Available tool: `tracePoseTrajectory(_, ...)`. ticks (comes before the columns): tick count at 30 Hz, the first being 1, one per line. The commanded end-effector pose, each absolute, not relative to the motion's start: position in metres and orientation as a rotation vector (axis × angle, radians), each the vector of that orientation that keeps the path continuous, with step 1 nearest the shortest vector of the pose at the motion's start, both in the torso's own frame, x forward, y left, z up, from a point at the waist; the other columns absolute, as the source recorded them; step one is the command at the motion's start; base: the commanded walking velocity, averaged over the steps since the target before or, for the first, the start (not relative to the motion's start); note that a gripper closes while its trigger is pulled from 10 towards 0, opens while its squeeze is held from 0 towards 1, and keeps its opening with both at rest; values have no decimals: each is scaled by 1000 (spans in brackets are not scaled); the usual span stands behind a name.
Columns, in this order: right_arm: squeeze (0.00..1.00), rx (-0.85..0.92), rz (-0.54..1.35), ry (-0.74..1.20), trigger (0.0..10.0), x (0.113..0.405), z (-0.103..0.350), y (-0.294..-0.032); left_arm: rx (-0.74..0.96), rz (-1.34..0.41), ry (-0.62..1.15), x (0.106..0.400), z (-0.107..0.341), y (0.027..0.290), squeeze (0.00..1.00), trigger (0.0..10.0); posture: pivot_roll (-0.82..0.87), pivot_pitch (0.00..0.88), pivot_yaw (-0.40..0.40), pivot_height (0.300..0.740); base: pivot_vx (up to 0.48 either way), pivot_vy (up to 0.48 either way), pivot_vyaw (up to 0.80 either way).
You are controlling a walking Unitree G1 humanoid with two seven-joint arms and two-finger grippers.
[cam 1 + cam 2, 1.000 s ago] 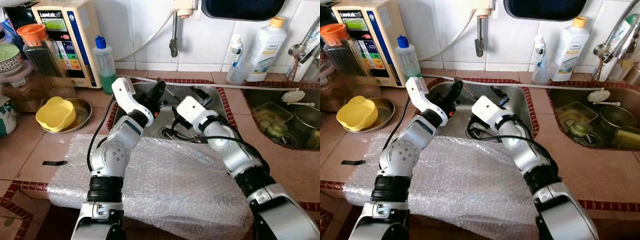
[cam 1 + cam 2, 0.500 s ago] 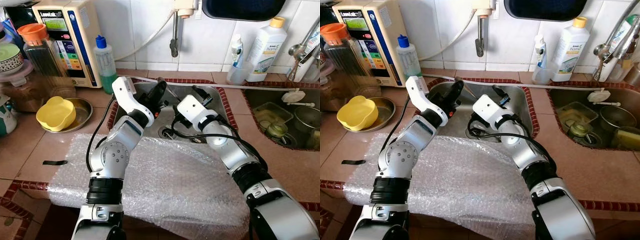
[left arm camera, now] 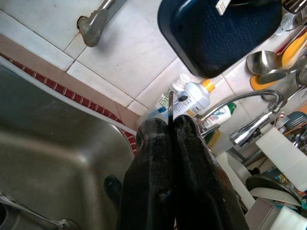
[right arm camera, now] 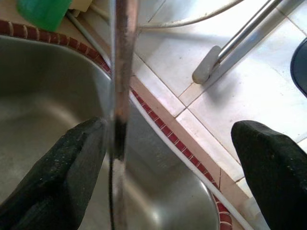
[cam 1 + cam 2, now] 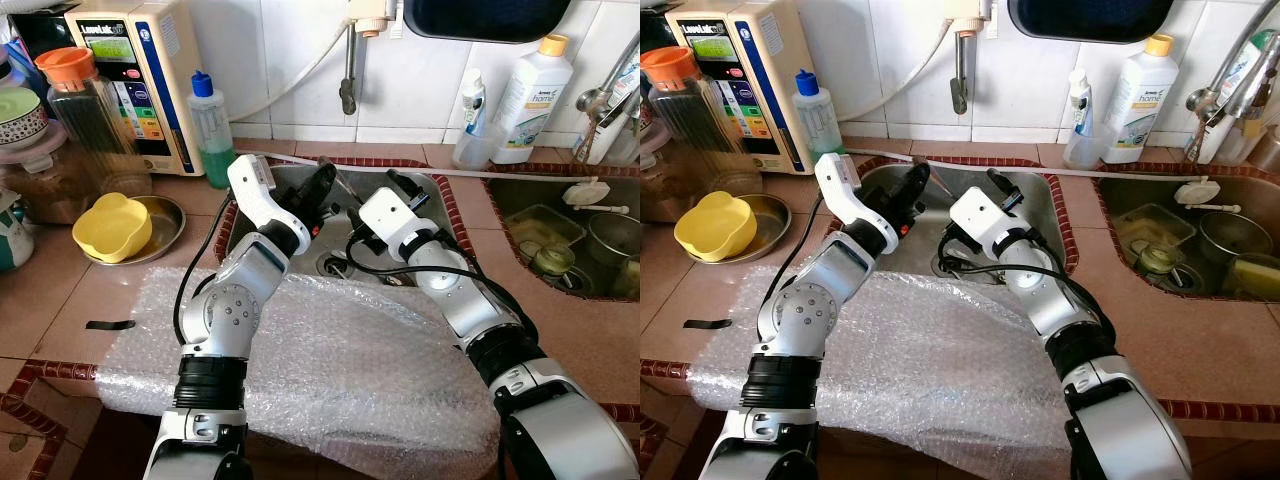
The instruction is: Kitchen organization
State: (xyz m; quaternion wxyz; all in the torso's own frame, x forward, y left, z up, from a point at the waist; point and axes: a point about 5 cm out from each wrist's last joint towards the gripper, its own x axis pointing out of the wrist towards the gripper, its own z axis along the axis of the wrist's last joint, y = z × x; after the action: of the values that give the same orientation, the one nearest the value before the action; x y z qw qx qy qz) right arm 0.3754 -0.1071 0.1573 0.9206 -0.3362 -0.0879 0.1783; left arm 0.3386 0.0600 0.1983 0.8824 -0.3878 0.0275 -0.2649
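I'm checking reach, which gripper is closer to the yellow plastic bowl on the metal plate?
Left. The left gripper is over the sink's left side, nearer the yellow plastic bowl; the right gripper is further right over the sink.

Evenly lit by soft light from above, bright on the white wall tiles and warm on the counter. Sharp in both head views, no motion blur. Mild glare on the bubble wrap near the counter's front edge and on the steel sink. Soft shadows under the arms. Very blurred up close in the right wrist view: a metal rod and black fingertips. Slightly hazy in the left wrist view.
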Motion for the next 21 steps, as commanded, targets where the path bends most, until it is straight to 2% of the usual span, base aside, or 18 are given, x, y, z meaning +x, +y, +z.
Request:
tracePoseTrajectory(1, 0, -663, 357, -184, 0, 377, 159, -108, -824, -572, 53, 335, 200, 51, 0, 0, 16, 0, 33, 740, 0, 0, 0)
tracePoseTrajectory(2, 0, -682, 371, -180, 4510, 377, 159, -107, -827, -573, 56, 334, 200, 51, 0, 0, 16, 0, 33, 740, 0, 0, 0)
tracePoseTrajectory(3, 0, -683, 374, -181, 4706, 377, 159, -106, -829, -573, 58, 334, 200, 51, 0, 0, 16, 0, 33, 740, 0, 0, 0)
tracePoseTrajectory(4, 0, -683, 376, -182, 4706, 377, 159, -106, -830, -573, 60, 334, 199, 50, 0, 0, 15, 0, 32, 740, 0, 0, 0)
tracePoseTrajectory(5, 0, -668, 370, -182, 2824, 377, 159, -106, -823, -570, 58, 335, 199, 51, 0, 0, 15, 0, 32, 740, 0, 0, 0)
tracePoseTrajectory(6, 0, -665, 369, -181, 0, 377, 159, -107, -822, -570, 57, 334, 199, 51, 0, 0, 15, 0, 32, 740, 0, 0, 0)
tracePoseTrajectory(21, 0, -536, 461, -215, 0, 370, 160, -93, -839, -553, 49, 332, 198, 49, 0, 0, 17, 0, 0, 740, 0, 0, 0)
